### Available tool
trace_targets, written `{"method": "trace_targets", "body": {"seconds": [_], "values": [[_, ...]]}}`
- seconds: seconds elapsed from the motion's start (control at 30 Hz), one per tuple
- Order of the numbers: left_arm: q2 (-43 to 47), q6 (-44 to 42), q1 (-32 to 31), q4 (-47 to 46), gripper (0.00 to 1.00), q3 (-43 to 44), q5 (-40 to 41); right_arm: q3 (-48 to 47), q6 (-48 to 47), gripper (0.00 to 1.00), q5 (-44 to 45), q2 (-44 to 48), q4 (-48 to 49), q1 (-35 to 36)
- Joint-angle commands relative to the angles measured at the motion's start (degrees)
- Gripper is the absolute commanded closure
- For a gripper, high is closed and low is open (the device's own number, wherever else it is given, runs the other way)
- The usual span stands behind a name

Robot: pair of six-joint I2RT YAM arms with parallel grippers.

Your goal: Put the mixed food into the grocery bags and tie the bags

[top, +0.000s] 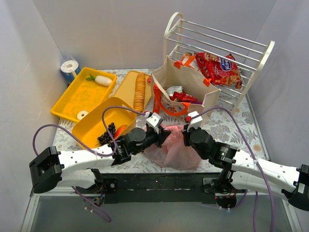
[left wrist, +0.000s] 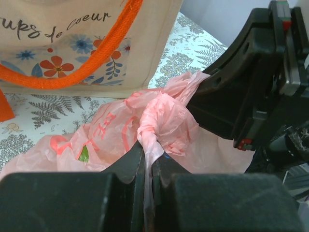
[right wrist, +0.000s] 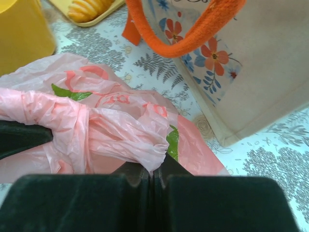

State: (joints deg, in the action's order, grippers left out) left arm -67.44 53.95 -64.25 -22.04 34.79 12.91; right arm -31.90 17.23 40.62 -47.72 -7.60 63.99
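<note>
The thin pink plastic bag (top: 175, 150) lies on the table in front of the beige tote (top: 186, 84) with orange handles. Something green shows through its film (right wrist: 173, 141). My left gripper (left wrist: 147, 160) is shut on one twisted handle strand of the pink bag (left wrist: 111, 133), just below a knot (left wrist: 155, 121). My right gripper (right wrist: 153, 170) is shut on the other bunched strand of the bag (right wrist: 111, 130). The two grippers meet over the bag (top: 164, 135) (top: 186, 134). Snack packets (top: 182, 96) sit inside the tote. A red packet (top: 219, 67) lies on the white rack.
A yellow tub (top: 96, 126) at the left holds dark fruit (top: 107, 135). Two yellow trays (top: 77, 96) (top: 126, 87) behind it hold a white item and a row of crackers (top: 140, 92). A paper roll (top: 71, 67) stands at the back left. The wire rack (top: 251, 63) stands at the back right.
</note>
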Motion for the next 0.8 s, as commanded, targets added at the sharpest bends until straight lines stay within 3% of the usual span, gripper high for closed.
{"method": "trace_targets", "body": {"seconds": [0.0, 0.43, 0.77], "values": [[-1.4, -4.8, 0.5, 0.4, 1.0, 0.5, -0.7, 1.1, -3.3, 0.99, -8.4, 3.4, 3.8, -4.0], [-6.0, -12.4, -0.1, 0.1, 1.0, 1.3, 6.9, -10.6, -2.1, 0.99, -17.5, 0.9, -10.9, -4.4], [1.2, -13.8, -0.1, -4.2, 1.0, -4.6, -2.8, -13.3, 1.2, 0.99, -18.5, 1.6, -17.5, -4.5]]}}
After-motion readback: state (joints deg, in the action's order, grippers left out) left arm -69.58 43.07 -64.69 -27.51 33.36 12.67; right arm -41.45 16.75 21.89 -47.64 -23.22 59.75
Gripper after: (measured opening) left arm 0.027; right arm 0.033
